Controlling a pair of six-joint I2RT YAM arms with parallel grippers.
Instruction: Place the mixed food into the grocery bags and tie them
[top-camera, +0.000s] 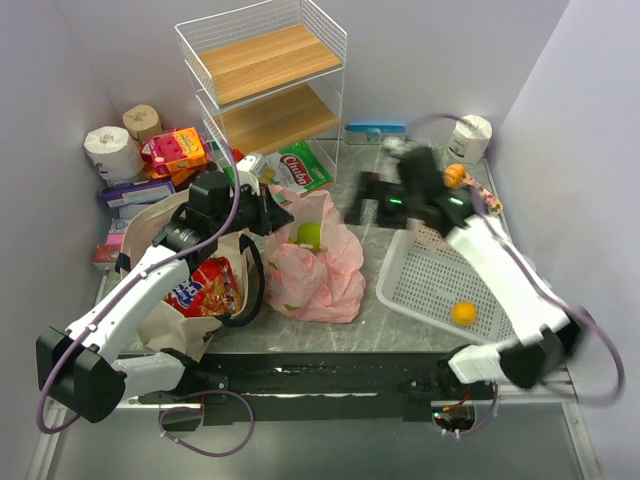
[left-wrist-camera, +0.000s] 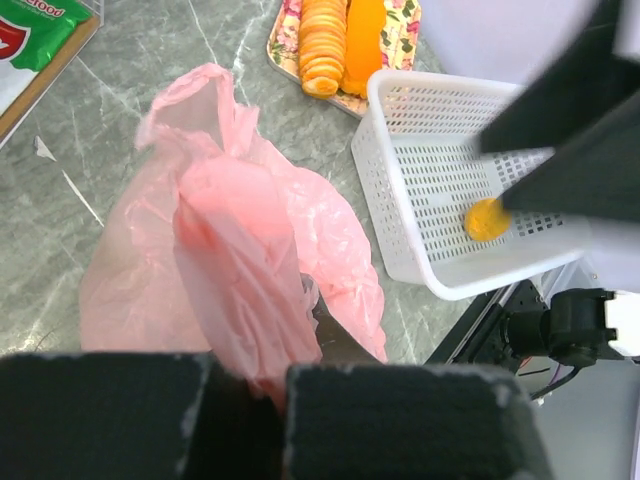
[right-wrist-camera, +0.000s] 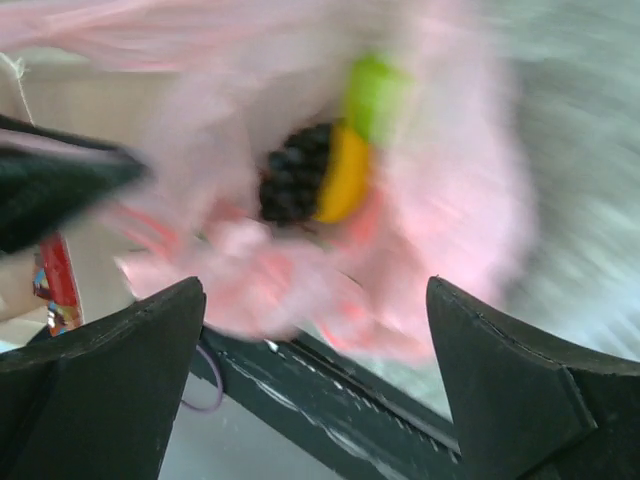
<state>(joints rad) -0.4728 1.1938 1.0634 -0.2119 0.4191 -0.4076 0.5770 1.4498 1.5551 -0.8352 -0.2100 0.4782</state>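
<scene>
The pink plastic bag (top-camera: 325, 265) lies in the middle of the table with its mouth up. Inside it are a green apple (top-camera: 308, 235), dark grapes (right-wrist-camera: 292, 188) and a yellow banana (right-wrist-camera: 345, 180). My left gripper (top-camera: 266, 212) is shut on the bag's left handle, and the pink film (left-wrist-camera: 235, 260) is pinched between its fingers (left-wrist-camera: 400, 420). My right gripper (top-camera: 368, 190) hovers open to the right of the bag, blurred, with nothing between its fingers (right-wrist-camera: 120, 360). The beige tote (top-camera: 160, 225) sits at the left with a red snack packet (top-camera: 205, 287) in it.
A white perforated basket (top-camera: 425, 270) at the right holds an orange (top-camera: 463, 313). A wire shelf rack (top-camera: 265, 80) stands at the back. Toilet-paper rolls (top-camera: 110, 150), boxes (top-camera: 175, 150) and a green packet (top-camera: 305, 165) lie at the back left. A floral tray (left-wrist-camera: 345, 45) sits behind the basket.
</scene>
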